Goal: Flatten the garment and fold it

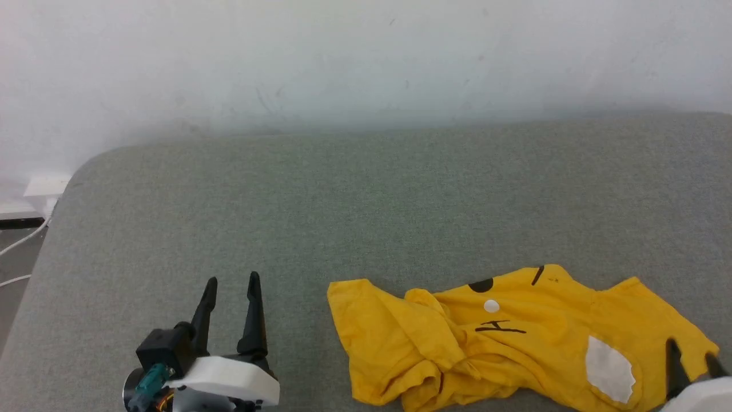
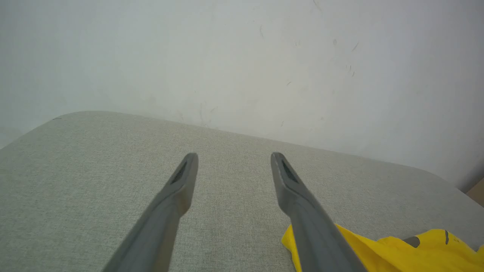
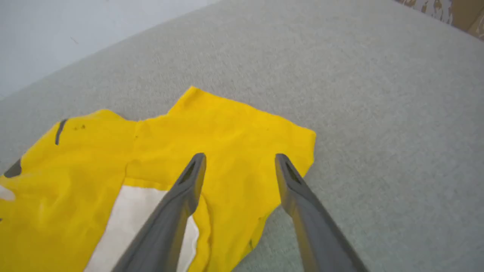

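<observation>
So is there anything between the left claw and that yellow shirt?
No. In the head view, the stretch between the left claw and the yellow shirt is bare grey fabric surface; the two are apart.

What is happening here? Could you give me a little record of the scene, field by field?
Garment: yellow T-shirt, crumpled, not yet flattened or folded
Print: white patch, black marks
Surface: grey padded surface against a pale wall
Left claw: open, empty, over bare surface left of the T-shirt
Right claw: open, over the T-shirt's right end, gripping nothing
</observation>
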